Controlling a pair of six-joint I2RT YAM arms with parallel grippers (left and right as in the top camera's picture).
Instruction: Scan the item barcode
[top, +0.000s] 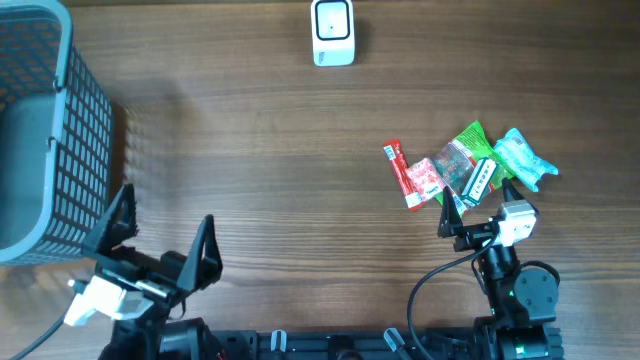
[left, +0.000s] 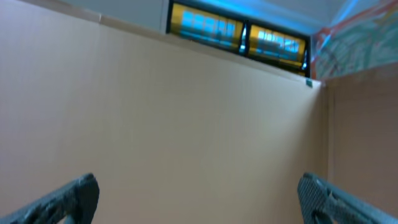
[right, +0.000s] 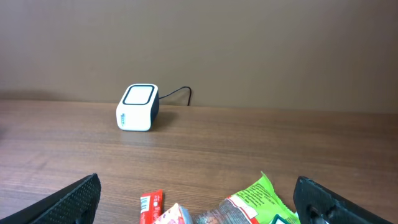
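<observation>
Seen from overhead, at 12 o'clock on the wooden bench (top: 260, 130): a white barcode scanner (top: 332, 32) with a dark window on top, standing alone. At 3 to 4 o'clock: a small heap of snack packets (top: 462, 168), overlapping one another and well apart from the scanner. In the heap, a red wrapper (top: 398, 168) on the 9 o'clock side, a green packet (top: 468, 140) at 12 o'clock, a teal packet (top: 524, 160) at 3 o'clock. At 9 o'clock: a grey mesh basket (top: 50, 150), partly cut off by the frame edge.

At 7 o'clock: the left pincer (top: 168, 210), spread wide apart with nothing in it, just beside the basket's near corner. At 5 o'clock: the right pincer (top: 480, 205), likewise wide apart and holding nothing, tips at the 6 o'clock edge of the heap; touching or not, hard to tell.

From the right wrist: scanner at 11 o'clock, a thin black cable (right: 177, 93) trailing behind it; tops of the red wrapper and green packet low between the two black fingers (right: 68, 202). From the left wrist: a plain beige wall (left: 186, 124), blurred, with a strip of window at the top and the two black fingers low in view.
</observation>
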